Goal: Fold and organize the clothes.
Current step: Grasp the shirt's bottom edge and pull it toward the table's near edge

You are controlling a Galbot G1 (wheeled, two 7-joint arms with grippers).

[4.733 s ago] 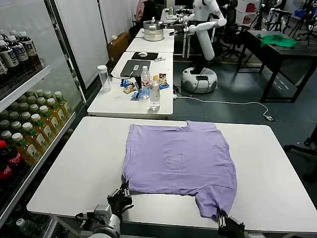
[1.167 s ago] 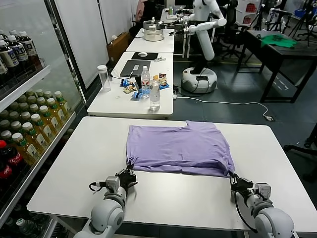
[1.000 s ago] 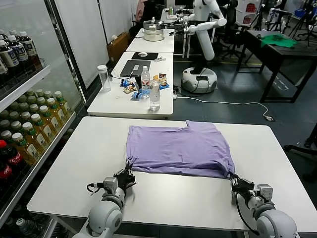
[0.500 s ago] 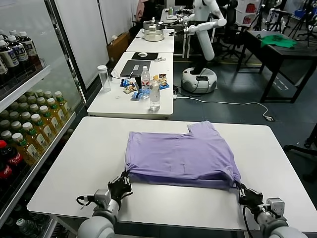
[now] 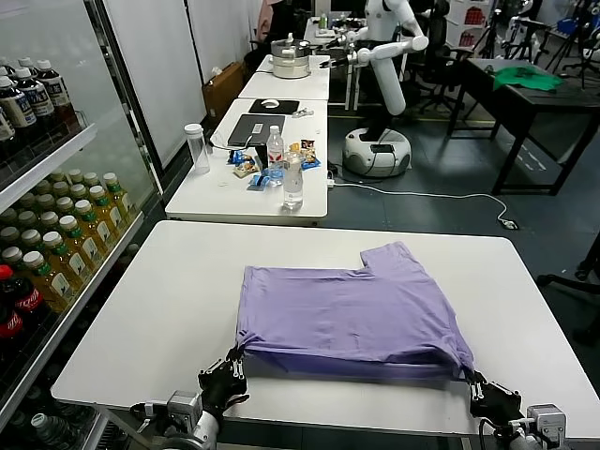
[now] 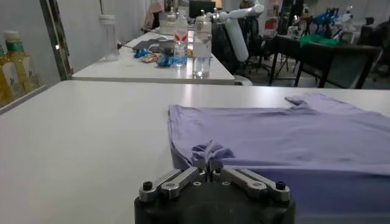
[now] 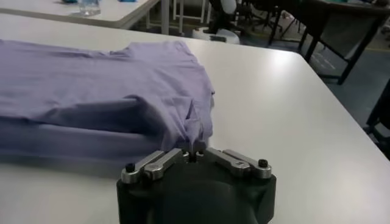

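Note:
The lavender-purple T-shirt [image 5: 352,309] lies folded in half on the white table [image 5: 159,309], one sleeve sticking out at its far edge. My left gripper [image 5: 232,361] is shut on the shirt's near left corner at the table's front edge; the left wrist view shows the pinched fabric [image 6: 210,152] between its jaws [image 6: 210,165]. My right gripper [image 5: 476,384] is shut on the near right corner; the right wrist view shows the fabric [image 7: 194,131] bunched in its jaws [image 7: 194,152]. Both corners are lifted slightly.
A second table [image 5: 253,187] behind holds water bottles [image 5: 292,183], snacks and a laptop. A drinks shelf [image 5: 47,244] stands along the left. Another robot [image 5: 384,56] and a dark table with a green cloth [image 5: 525,77] are at the back right.
Both grippers have pulled the folded shirt toward the table's front edge. The shirt has slid nearer to me, and its near corners have stayed gripped.

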